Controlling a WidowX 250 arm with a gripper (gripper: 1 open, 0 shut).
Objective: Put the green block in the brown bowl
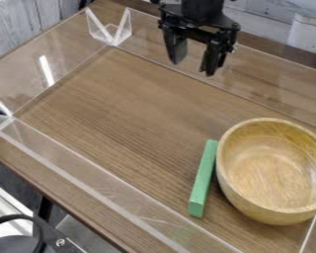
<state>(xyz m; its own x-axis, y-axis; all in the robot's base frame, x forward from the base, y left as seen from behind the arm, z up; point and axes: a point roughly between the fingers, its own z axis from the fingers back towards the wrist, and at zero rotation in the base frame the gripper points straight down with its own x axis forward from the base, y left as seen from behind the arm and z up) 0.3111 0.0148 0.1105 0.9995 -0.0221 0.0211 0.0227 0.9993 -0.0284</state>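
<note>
The green block [203, 177] lies flat on the wooden table at the front right, a long thin bar running front to back. Its far end touches the left outer wall of the brown bowl [275, 169], a wide light wooden bowl with nothing inside. My gripper [192, 54] hangs above the back of the table, far behind both, with its black fingers pointing down and spread open. Nothing is between them.
A clear acrylic wall [68, 168] fences the table on the left and front sides. A clear bracket [111, 30] stands at the back left corner. Bare wood table [121, 109] lies between the gripper and the block.
</note>
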